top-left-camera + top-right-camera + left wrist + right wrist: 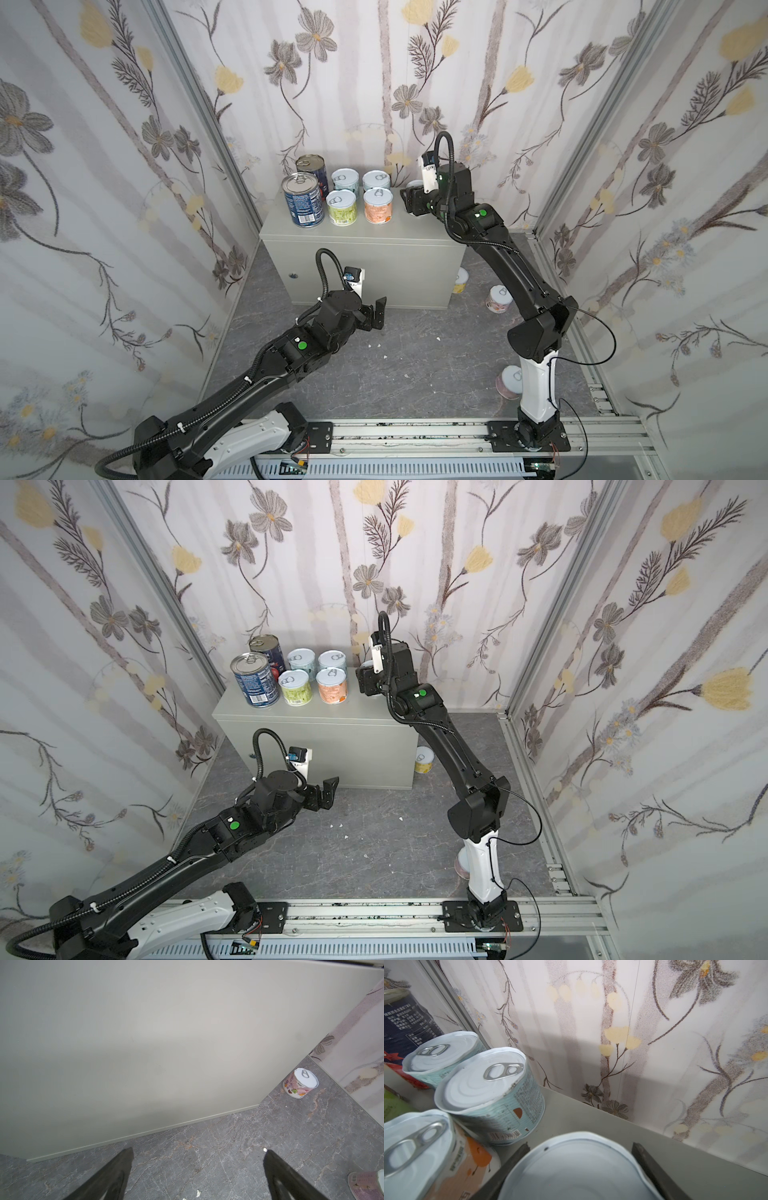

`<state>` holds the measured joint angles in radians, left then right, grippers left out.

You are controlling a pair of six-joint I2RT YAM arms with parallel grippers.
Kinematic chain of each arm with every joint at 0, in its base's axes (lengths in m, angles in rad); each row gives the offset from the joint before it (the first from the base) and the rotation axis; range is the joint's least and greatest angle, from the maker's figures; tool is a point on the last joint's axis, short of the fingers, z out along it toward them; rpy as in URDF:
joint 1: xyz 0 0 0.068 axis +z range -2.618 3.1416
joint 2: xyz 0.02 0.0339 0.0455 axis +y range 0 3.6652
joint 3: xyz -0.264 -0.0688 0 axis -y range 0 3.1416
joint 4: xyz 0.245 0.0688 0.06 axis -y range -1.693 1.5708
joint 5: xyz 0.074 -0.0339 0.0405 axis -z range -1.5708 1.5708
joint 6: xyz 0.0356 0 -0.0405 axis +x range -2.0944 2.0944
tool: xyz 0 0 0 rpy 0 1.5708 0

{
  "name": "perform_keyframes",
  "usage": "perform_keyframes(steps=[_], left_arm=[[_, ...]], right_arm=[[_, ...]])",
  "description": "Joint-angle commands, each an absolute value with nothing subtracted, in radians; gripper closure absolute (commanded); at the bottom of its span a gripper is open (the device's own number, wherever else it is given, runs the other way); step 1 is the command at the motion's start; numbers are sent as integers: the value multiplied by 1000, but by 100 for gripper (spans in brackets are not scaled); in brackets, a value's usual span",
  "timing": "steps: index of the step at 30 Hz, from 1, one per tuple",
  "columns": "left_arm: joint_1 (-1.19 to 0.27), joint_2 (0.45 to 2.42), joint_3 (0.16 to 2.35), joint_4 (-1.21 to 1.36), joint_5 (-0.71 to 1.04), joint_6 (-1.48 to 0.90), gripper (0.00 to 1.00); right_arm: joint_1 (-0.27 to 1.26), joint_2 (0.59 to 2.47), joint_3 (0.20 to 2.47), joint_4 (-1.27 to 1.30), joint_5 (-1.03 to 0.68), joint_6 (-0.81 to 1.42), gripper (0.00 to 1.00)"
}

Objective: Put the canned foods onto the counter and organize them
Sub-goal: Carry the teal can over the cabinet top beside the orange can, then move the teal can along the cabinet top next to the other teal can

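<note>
Six of ten stand on your bench (374, 237): two tall cans (303, 201) at its left end and four short cans (341, 208) paired beside them, apparently sorted by height. Your right claw (580, 1145) clasps a seventh can (577, 1169) at the back row's open end. Your left claw (198, 1150) hangs wide and empty before the bench front. Three stray cans (498, 298) sit on the floor (415, 365).
</note>
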<state>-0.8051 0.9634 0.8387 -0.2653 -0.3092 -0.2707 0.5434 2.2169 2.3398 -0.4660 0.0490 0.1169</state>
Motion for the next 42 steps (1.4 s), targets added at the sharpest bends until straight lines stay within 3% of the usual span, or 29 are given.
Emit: perform_keyframes(steps=[1, 10, 26, 35, 42], left_arm=[[-804, 956, 830, -266, -303, -290, 0], [-803, 948, 834, -282, -289, -308, 0], [-804, 928, 889, -352, -323, -328, 0], [-804, 972, 958, -361, -343, -301, 0], [-804, 1024, 1024, -360, -342, -278, 0]], right_arm=[[540, 2241, 2361, -402, 34, 130, 45], [532, 2243, 2362, -387, -2, 138, 23], [529, 2143, 2361, -319, -75, 106, 0], [524, 1954, 2207, -344, -87, 38, 1], [476, 1683, 1771, -139, -186, 6, 26]])
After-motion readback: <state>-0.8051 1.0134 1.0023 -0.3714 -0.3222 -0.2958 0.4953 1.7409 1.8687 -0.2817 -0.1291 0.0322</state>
